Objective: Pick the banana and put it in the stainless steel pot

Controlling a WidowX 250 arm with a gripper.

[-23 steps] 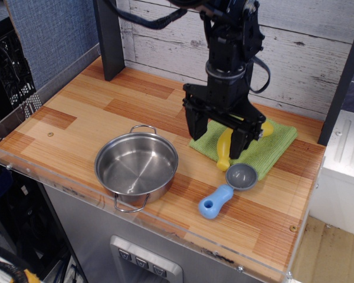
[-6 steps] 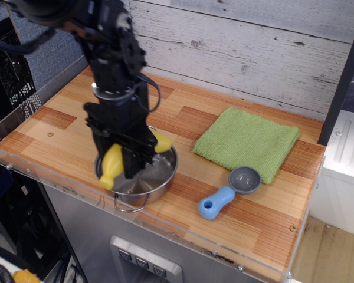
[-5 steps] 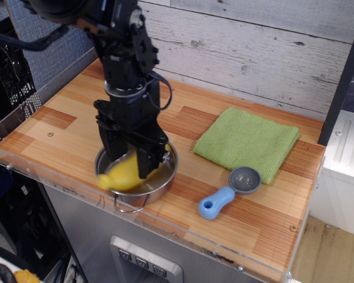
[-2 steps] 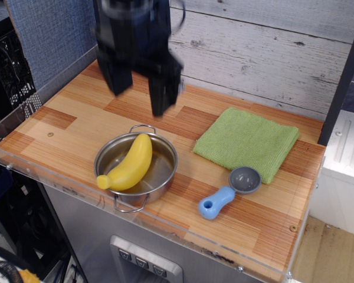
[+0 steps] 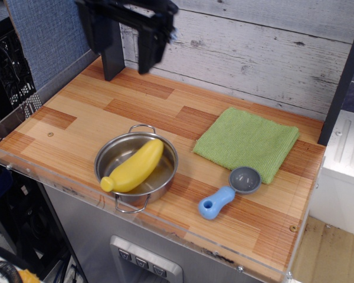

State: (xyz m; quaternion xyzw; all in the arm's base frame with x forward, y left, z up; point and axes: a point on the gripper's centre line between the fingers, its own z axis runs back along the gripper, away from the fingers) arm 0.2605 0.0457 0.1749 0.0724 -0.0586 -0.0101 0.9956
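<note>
The yellow banana [image 5: 135,165] lies inside the stainless steel pot [image 5: 167,171], slanting across it with its stubby stem end resting on the front left rim. The pot stands near the front left edge of the wooden table. My gripper [image 5: 123,46] is high above the back left of the table, well clear of the pot. Its two black fingers are spread apart and hold nothing.
A folded green cloth [image 5: 246,141] lies at the back right. A small grey scoop with a blue handle [image 5: 229,191] lies in front of it. A dark post [image 5: 111,56] stands at the back left. A clear plastic lip runs along the table's front edge [image 5: 165,231].
My gripper carried the banana from the cloth to the pot, let it go inside, then rose up and back to the left. The banana settled slightly flatter in the pot.
</note>
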